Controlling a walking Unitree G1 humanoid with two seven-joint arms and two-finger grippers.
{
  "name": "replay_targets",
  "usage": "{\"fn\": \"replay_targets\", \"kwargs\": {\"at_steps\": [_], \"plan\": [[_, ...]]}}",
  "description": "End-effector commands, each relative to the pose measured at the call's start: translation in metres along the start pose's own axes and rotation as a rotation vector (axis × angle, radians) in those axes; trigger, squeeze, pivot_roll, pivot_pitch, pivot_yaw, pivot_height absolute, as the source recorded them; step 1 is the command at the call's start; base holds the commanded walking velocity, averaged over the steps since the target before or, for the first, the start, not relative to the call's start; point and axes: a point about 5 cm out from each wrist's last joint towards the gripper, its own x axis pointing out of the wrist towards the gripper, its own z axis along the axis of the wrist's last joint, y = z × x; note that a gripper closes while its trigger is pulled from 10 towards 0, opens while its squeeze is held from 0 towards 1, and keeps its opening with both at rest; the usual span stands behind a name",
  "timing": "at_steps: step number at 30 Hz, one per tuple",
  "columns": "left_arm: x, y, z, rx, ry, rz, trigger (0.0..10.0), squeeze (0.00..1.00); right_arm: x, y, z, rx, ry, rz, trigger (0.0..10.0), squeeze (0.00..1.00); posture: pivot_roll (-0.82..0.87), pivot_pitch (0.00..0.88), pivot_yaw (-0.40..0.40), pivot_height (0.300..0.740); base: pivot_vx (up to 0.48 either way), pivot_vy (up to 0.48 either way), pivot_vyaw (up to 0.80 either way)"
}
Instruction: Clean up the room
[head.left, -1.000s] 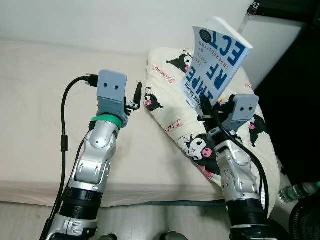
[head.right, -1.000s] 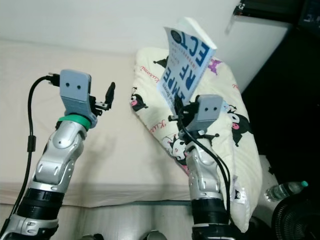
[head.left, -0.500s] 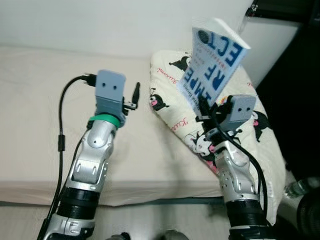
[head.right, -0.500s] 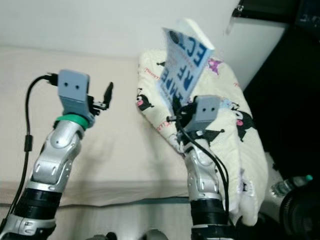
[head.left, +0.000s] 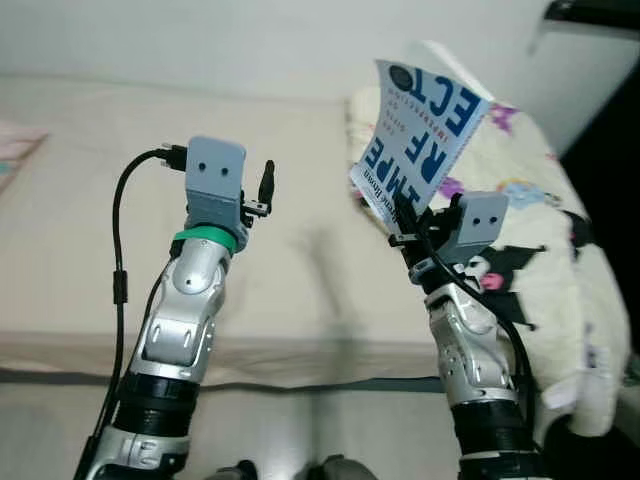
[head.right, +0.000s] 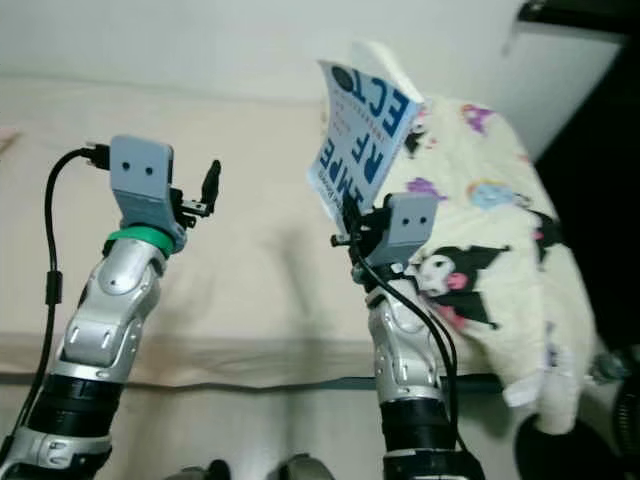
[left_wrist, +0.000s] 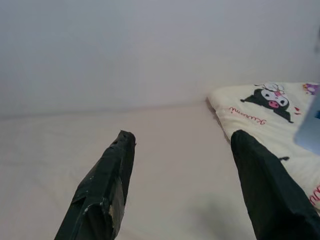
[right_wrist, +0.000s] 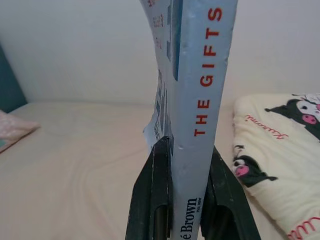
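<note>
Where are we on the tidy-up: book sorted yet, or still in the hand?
Not sorted. Done: the book is picked up. In hand: the right hand is clamped on its lower spine, holding it upright above the bed. The left hand is open with nothing in it. Left: putting the book away, and the cartoon-print blanket lies bunched at the bed's right end.

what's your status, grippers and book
Right gripper shut on the book, held upright above the bed. Left gripper open, empty, over the bed. Cartoon-print blanket beside the book; nothing blocking.
</note>
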Motion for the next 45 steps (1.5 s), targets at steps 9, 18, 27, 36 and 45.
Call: {"fn": "replay_targets", "kwargs": {"at_steps": [9, 18, 27, 36, 45], "plan": [[-0.001, -0.001, -0.002, 0.014, 0.003, -0.011, 10.0, 0.0, 0.002, 0.001, 0.007, -0.021, -0.042, 0.008, 10.0, 0.0, -0.08, 0.047, -0.006, 0.74, 0.0, 0.295, 0.0], [-0.002, -0.003, 0.001, 0.063, -0.028, -0.017, 10.0, 0.0, 0.002, 0.003, 0.006, -0.026, -0.041, 0.017, 10.0, 0.0, -0.08, 0.052, -0.004, 0.74, 0.0, -0.312, 0.41], [-0.001, -0.003, 0.0, 0.059, -0.025, -0.019, 10.0, 0.0, 0.002, 0.003, 0.006, -0.024, -0.04, 0.015, 10.0, 0.0, -0.08, 0.054, -0.003, 0.74, 0.0, -0.447, 0.68], [-0.001, -0.005, -0.002, 0.05, -0.007, -0.025, 10.0, 0.0, 0.003, 0.004, 0.005, -0.041, -0.03, 0.019, 10.0, 0.0, -0.08, 0.055, 0.0, 0.74, 0.0, 0.0, 0.63], [0.0, -0.002, -0.002, 0.049, -0.004, -0.006, 10.0, 0.0, 0.004, 0.01, 0.004, -0.049, -0.027, 0.046, 10.0, 0.0, -0.08, 0.055, 0.002, 0.74, 0.0, 0.0, 0.8]]}}
